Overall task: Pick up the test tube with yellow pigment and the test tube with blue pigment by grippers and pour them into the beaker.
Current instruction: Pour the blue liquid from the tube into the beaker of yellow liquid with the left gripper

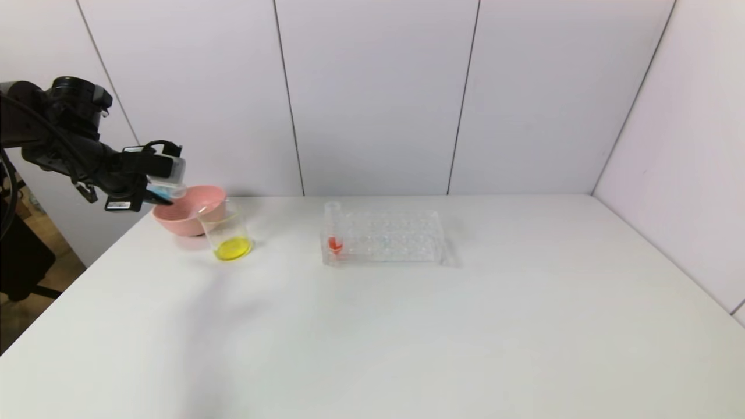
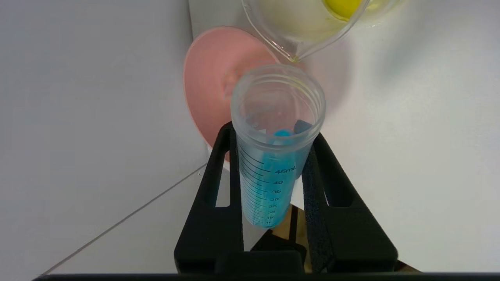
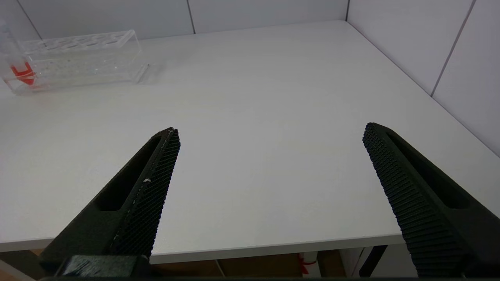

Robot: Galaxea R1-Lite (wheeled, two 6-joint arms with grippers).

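My left gripper is at the table's far left, shut on the test tube with blue pigment. In the left wrist view the black jaws clamp the graduated tube, which holds blue liquid along its lower wall. Its open mouth lies over the pink bowl, just short of the beaker's spout. The beaker stands in front of the bowl with yellow liquid at its bottom, and it also shows in the left wrist view. The test tube with yellow pigment is out of view. My right gripper is open and empty over the table's front edge.
The pink bowl sits behind the beaker at the back left, also in the left wrist view. A clear many-holed rack stands mid-table, with a red-liquid tube at its left end. The white table is walled at the back and right.
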